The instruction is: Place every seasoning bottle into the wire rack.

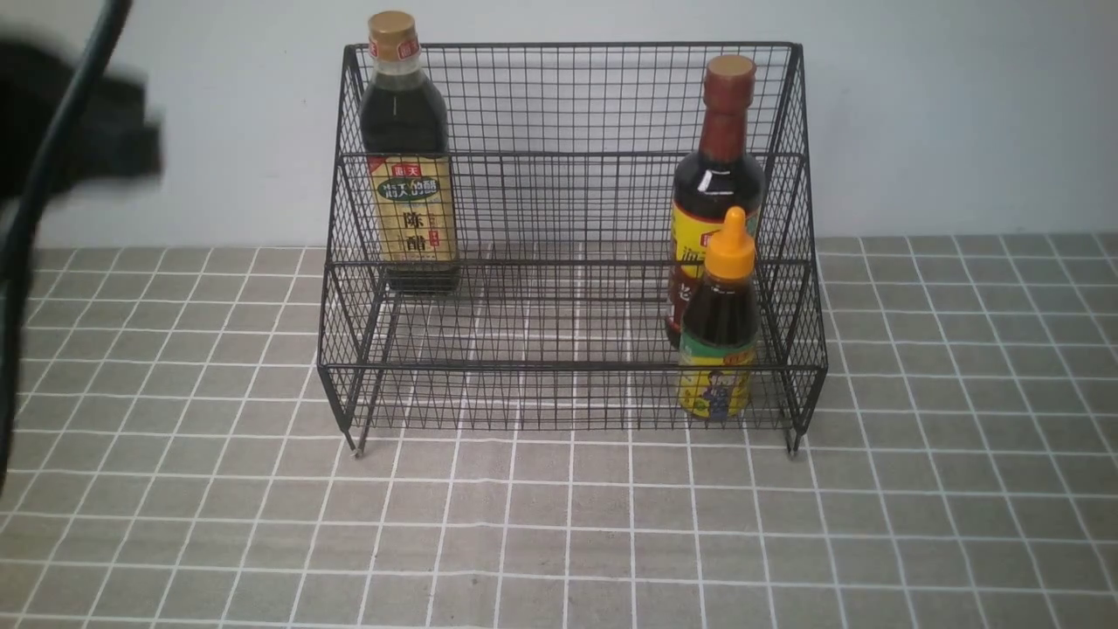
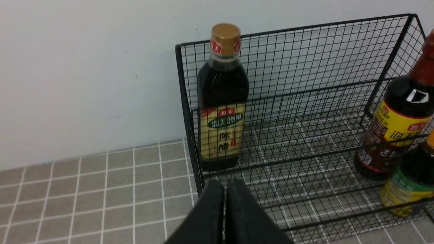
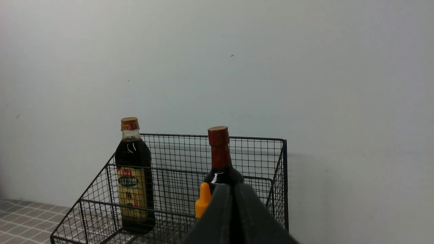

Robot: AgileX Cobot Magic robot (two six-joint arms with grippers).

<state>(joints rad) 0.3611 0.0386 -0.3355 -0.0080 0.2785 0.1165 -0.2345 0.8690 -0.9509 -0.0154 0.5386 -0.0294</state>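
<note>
The black wire rack [image 1: 568,157] stands against the wall with all three seasoning bottles inside. On its upper left shelf is the gold-capped bottle [image 1: 407,148] [image 2: 222,98] [image 3: 133,176]. At the right, the brown-capped bottle [image 1: 718,166] [image 2: 400,118] [image 3: 219,152] stands behind the short orange-nozzle bottle [image 1: 721,323] [image 2: 412,176] [image 3: 203,200] on the lowest tier. My left gripper [image 2: 224,184] is shut and empty, high up to the left of the rack. My right gripper [image 3: 232,188] is shut and empty, back from the rack [image 3: 169,189]. Neither gripper's tips show in the front view.
A blurred dark part of the left arm [image 1: 79,131] and its cable [image 1: 26,227] sit at the far left. The grey tiled cloth [image 1: 559,542] covers the table in front of the rack. A plain white wall [image 1: 961,114] stands right behind the rack.
</note>
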